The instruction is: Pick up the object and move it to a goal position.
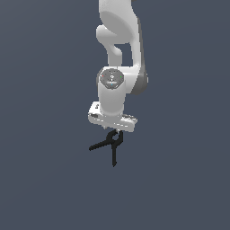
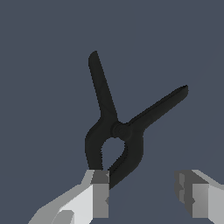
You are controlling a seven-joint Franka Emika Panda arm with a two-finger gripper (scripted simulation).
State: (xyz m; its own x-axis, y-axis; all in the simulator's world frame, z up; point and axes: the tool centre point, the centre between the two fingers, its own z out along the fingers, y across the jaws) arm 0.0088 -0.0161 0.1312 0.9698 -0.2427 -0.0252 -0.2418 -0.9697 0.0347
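Clamp (image 2: 116, 131) on surface, claw (image 2: 142, 194) spread above

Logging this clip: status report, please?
Gripper open, above black spring clamp. One finger at clamp's jaw end, other clear. Clamp not gripped. No obstruction seen.

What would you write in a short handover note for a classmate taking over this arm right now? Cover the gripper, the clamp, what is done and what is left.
Gripper: open, fingers spread apart, holding nothing.
Spring clamp: lies flat on the surface below the gripper, handles spread in a V pointing away from the fingers, rounded jaw end nearest them. One finger overlaps the jaw end in the wrist view; contact cannot be told. In the exterior view the clamp sits just under the hand.
Done: arm positioned over the clamp.
Left: close on the clamp, lift, carry to the goal. No goal marker is visible in either view.
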